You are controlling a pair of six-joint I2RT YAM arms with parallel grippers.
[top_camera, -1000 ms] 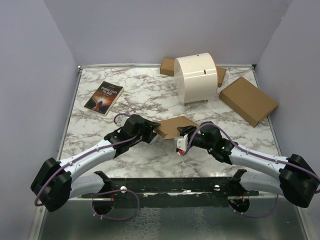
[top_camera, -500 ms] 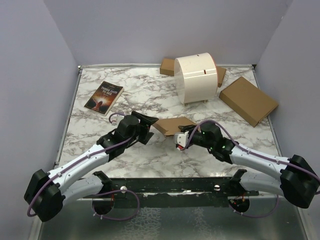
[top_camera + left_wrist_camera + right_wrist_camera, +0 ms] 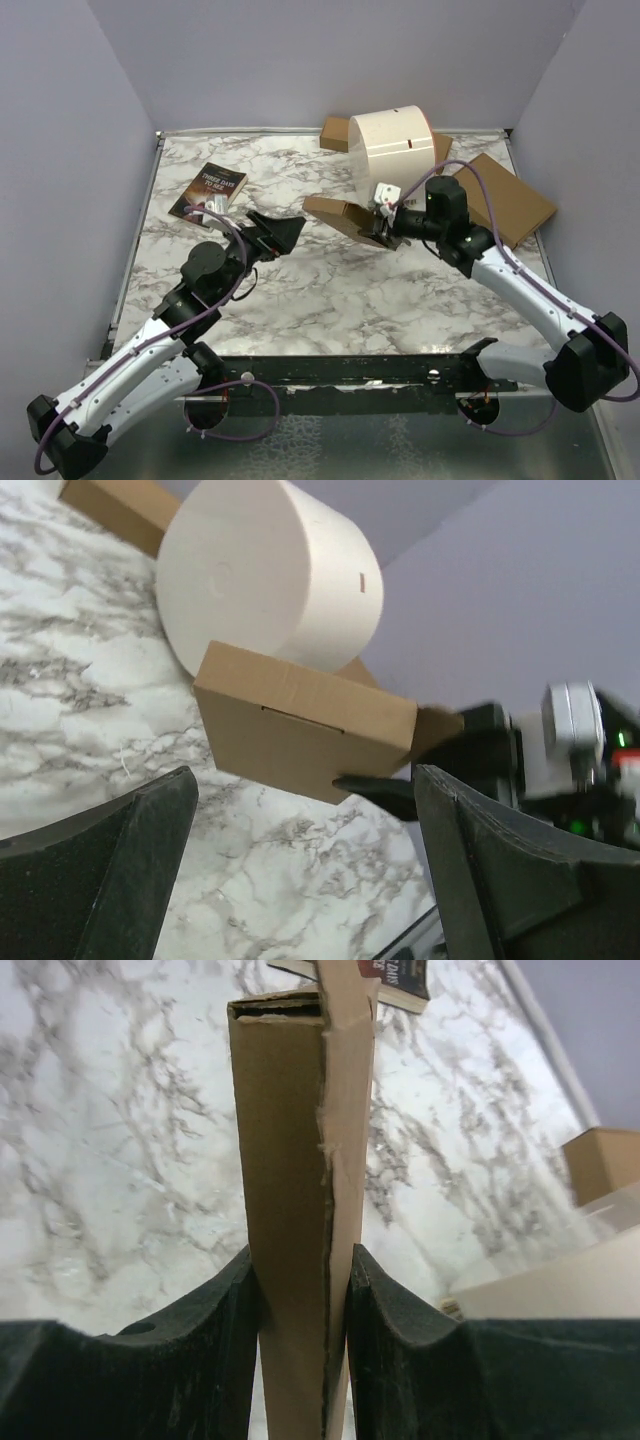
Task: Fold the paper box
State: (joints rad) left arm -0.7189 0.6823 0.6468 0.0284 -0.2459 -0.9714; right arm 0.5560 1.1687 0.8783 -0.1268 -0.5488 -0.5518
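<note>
White cylindrical drum [image 3: 393,158]: reference mark. Plain brown, thin, flat cardboard paper box [image 3: 338,212]: held aloft just front-left of the drum; judged light, fairly stiff but crease-prone, best taken across its thickness at a closed edge, away from the loose flap. Right gripper [image 3: 298,1290]: clamped on the box's drum-side end; left gripper [image 3: 277,228]: fingers wide apart, empty, farther left of the drum.

Brown paper box [image 3: 343,212], cream cylinder [image 3: 395,155], grey-veined white marble table [image 3: 310,295].
</note>
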